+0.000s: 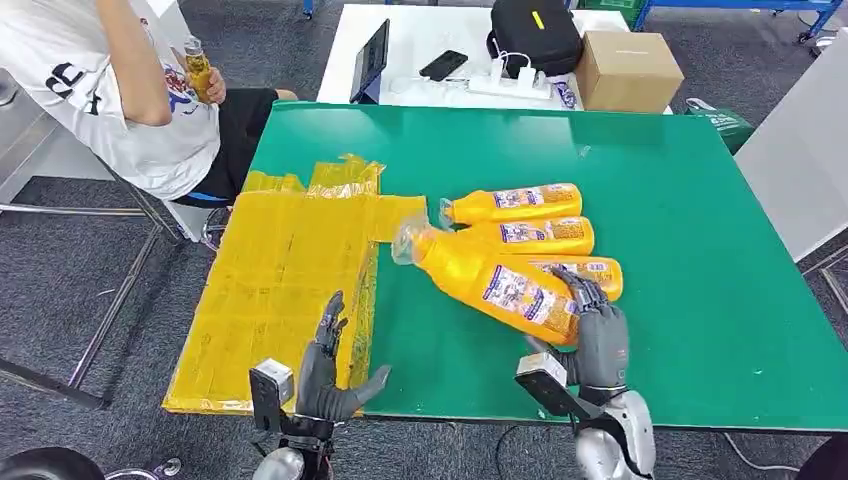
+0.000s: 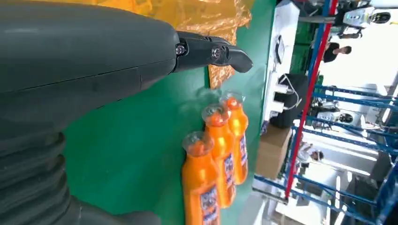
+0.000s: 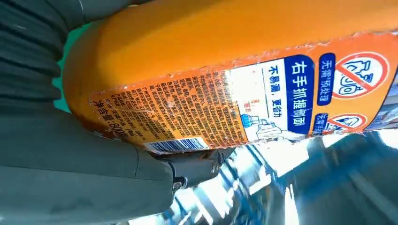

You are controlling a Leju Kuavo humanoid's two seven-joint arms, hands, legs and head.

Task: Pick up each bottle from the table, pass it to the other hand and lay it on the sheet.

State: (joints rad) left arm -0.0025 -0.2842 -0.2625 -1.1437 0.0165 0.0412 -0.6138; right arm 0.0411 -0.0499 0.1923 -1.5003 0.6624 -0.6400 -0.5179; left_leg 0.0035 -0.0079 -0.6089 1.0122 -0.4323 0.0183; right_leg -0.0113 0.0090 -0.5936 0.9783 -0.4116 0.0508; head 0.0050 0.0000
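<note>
Bottles of orange plastic with clear caps and blue-and-white labels lie on the green table [image 1: 700, 300]: one at about the centre, the far bottle [image 1: 515, 203], a second, the middle bottle [image 1: 535, 236], touching it on the near side, and a third, the near bottle [image 1: 590, 272], just beyond the robot's right hand [image 1: 598, 335], all with caps pointing toward nine o'clock. A fourth, the held bottle [image 1: 495, 282], is gripped by that right hand around its base end, fingers wrapped over the label; it slants across the others with its cap toward ten o'clock, near the edge of the crinkled yellow plastic sheet [image 1: 270, 290]. In the right wrist view the held bottle's printed label and barcode fill the frame against the grey thumb. The sheet covers the table's nine o'clock side and hangs past its edge. The left hand [image 1: 330, 375] hovers over the sheet's near corner at seven o'clock, empty, fingers spread and thumb out toward three o'clock. At eleven o'clock a seated person in a white shirt [image 1: 120, 90] holds a small amber bottle [image 1: 199, 68]. Beyond the green table, at twelve o'clock, a white table [image 1: 420, 30] carries a black bag [image 1: 535, 35], a cardboard box [image 1: 628, 70], a phone [image 1: 443, 65] and a white power strip [image 1: 505, 85].
</note>
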